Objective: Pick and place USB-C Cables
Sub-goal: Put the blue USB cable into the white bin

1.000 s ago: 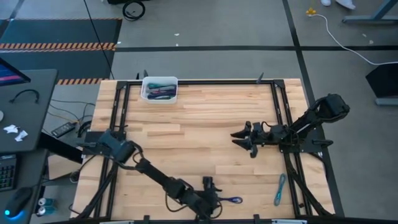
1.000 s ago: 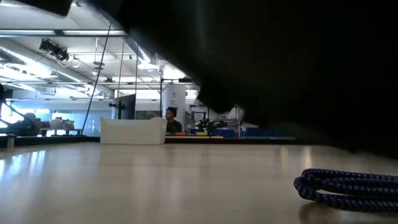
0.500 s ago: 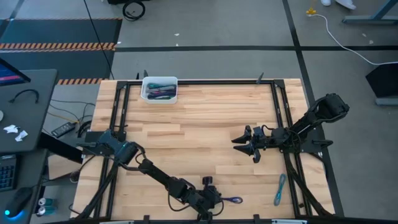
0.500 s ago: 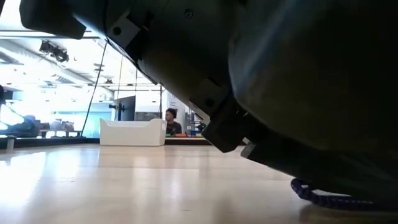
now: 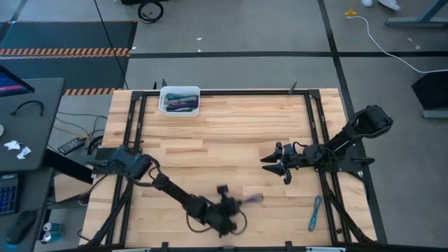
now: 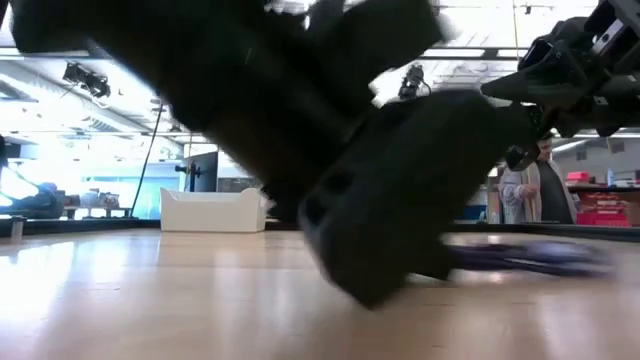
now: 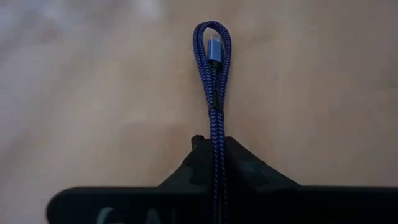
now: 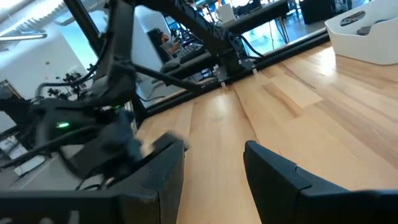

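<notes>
Left gripper [image 7: 214,155] pinches purple cable [image 7: 213,74], whose loop sticks out ahead.

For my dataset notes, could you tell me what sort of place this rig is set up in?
Probably an open robotics lab or workshop: a framed wooden table stands on concrete flooring with hazard-striped tape, a desk with a keyboard sits beside it, and workbenches fill the bright room behind.
</notes>
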Controlling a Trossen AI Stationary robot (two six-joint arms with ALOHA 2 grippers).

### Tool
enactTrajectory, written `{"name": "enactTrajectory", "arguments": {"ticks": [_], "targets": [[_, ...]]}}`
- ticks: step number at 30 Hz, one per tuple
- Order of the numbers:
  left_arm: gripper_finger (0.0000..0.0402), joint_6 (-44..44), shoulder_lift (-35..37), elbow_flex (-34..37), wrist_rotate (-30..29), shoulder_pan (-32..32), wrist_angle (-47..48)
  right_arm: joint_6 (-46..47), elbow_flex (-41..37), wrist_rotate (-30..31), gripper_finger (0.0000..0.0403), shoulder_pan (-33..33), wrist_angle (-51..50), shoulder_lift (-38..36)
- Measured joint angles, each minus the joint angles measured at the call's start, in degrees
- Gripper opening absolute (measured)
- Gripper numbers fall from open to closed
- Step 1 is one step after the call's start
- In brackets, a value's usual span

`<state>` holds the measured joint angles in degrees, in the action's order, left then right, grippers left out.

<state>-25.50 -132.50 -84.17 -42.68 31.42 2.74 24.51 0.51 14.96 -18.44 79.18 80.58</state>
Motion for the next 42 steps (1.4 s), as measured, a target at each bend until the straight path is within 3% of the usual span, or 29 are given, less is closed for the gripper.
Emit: {"name": "enactTrajectory", "arguments": {"ticks": [5,12,16,20,23,27,33,37,42], "targets": [[0.0023,-0.6,8.5,14.9,-6.9,-3.2,-5.0,-0.5,0.0,0.8,0.0171,0.0,0.0,0.0],[0.0023,5.1,25.8,39.5,-12.3,-10.3,-22.1,-3.8,0.1,6.0,0.0171,0.0,-0.3,0.0],[0.0023,16.2,37.3,50.6,-12.3,-15.2,-34.7,-6.8,0.1,9.7,0.0171,0.7,-0.5,0.0],[0.0023,30.2,49.7,56.2,-8.4,-22.6,-35.1,-9.6,0.4,12.4,0.0171,1.9,-0.6,0.0],[0.0023,38.5,60.4,56.6,-0.2,-31.1,-28.2,-12.1,0.6,13.8,0.0171,3.3,-0.9,0.0],[0.0023,44.5,70.8,50.7,10.6,-44.3,-3.0,-15.5,1.7,15.5,0.0171,6.1,-1.6,0.0],[0.0023,50.8,73.1,37.5,23.4,-61.7,32.0,-20.6,3.6,15.7,0.0171,11.1,-1.7,0.0],[0.0023,61.0,70.5,35.2,26.4,-69.4,37.5,-24.5,4.7,15.7,0.0171,14.1,-1.7,0.0],[0.0023,69.7,63.2,34.9,29.0,-76.8,36.1,-27.7,5.6,15.5,0.0171,16.8,-1.7,0.0]]}}
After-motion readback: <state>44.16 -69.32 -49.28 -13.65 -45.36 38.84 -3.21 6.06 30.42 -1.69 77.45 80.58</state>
